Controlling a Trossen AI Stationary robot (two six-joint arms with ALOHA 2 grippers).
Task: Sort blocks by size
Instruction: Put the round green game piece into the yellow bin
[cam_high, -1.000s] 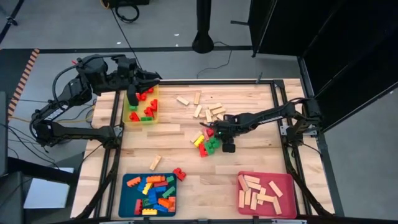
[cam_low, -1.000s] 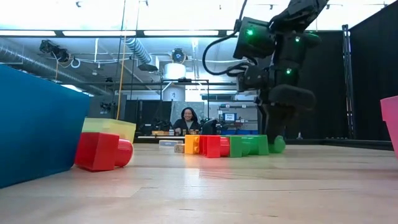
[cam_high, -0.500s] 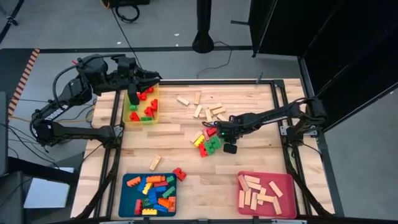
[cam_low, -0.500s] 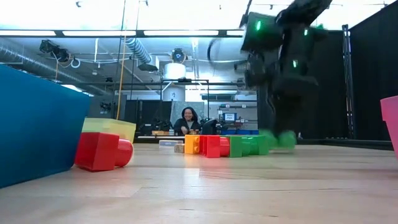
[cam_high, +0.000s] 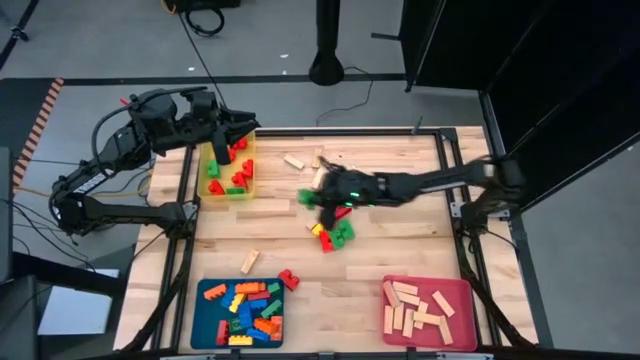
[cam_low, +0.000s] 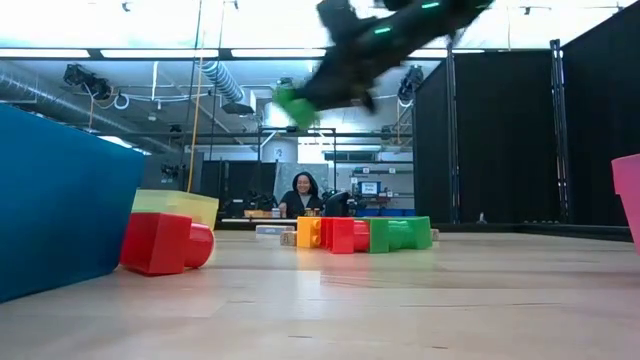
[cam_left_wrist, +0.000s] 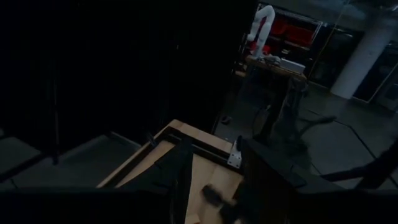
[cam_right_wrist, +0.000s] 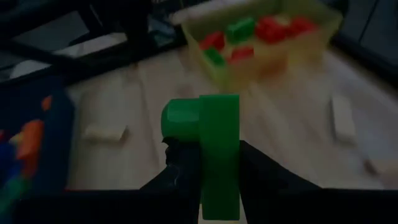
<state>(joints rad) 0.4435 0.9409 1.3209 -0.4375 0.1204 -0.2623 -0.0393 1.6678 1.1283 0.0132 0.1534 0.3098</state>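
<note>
Right gripper (cam_right_wrist: 205, 163): its two dark fingers are closing narrowly on a small green studded plastic brick (cam_right_wrist: 208, 152), which is standing upright between them with one round stud facing sideways.
Right arm (cam_high: 420, 184): it is reaching across the middle of the pale wooden table (cam_high: 400, 245) in the high view, holding the green brick (cam_high: 307, 198) above the boards; in the low view the brick (cam_low: 293, 105) is hanging high over the tabletop.
Left gripper (cam_high: 222, 143): it is hovering over the shallow yellow plastic tray (cam_high: 246, 186) at the far left of the table; its fingers are parted, but whether they are holding anything cannot be told.
Yellow tray contents: red and green studded bricks (cam_high: 238, 180) are lying inside it.
Loose pile: a cluster of red, yellow and green studded bricks (cam_high: 334, 234) is sitting on the table just beside the right gripper.
Wooden bars: plain pale wooden bars (cam_high: 340, 180) are lying scattered near the far edge, and one short bar (cam_high: 249, 261) is lying nearer the front.
Blue tray (cam_high: 205, 318): at the near left, it is holding mixed orange, yellow, blue, red and green bricks; a red brick (cam_high: 288, 279) is lying just beside its corner.
Pink tray (cam_high: 462, 300): at the near right, it is holding pale wooden bars.
Background: a person (cam_low: 301, 192) is sitting far behind the table in the low view.
</note>
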